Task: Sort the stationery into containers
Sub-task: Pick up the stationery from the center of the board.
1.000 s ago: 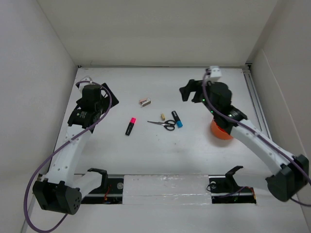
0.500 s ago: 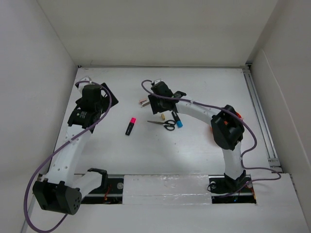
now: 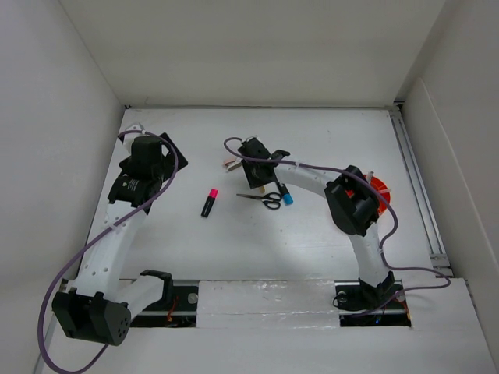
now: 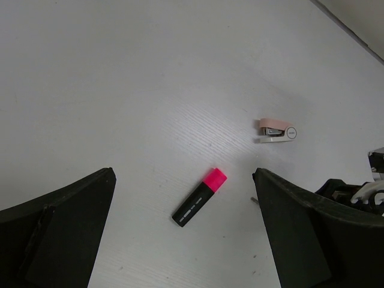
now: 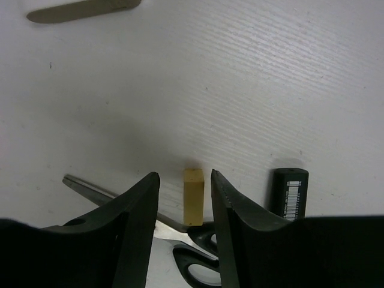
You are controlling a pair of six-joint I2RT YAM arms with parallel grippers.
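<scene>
A small tan eraser [image 5: 193, 196] stands on the table between my right gripper's [image 5: 183, 178] fingers, with a gap on each side. The gripper is open and low over it, at mid-table in the top view [image 3: 258, 173]. The black-handled scissors [image 5: 201, 267] lie just in front of the eraser, and the blue-capped marker [image 3: 284, 192] lies to its right. The pink-capped marker [image 4: 200, 196] lies to the right of my left gripper [image 4: 184, 180], which is wide open, empty and well above the table. The orange cup [image 3: 380, 189] stands at the right, partly behind my right arm.
A small pink-tan stapler [image 4: 277, 130] [image 3: 231, 164] lies beyond the markers, just left of my right gripper. White walls close in the table on the left, back and right. My right arm stretches across the table's right half.
My right arm has swung from over the orange cup to mid-table and come down around the eraser, still partly hiding the cup. The left arm has not moved.
</scene>
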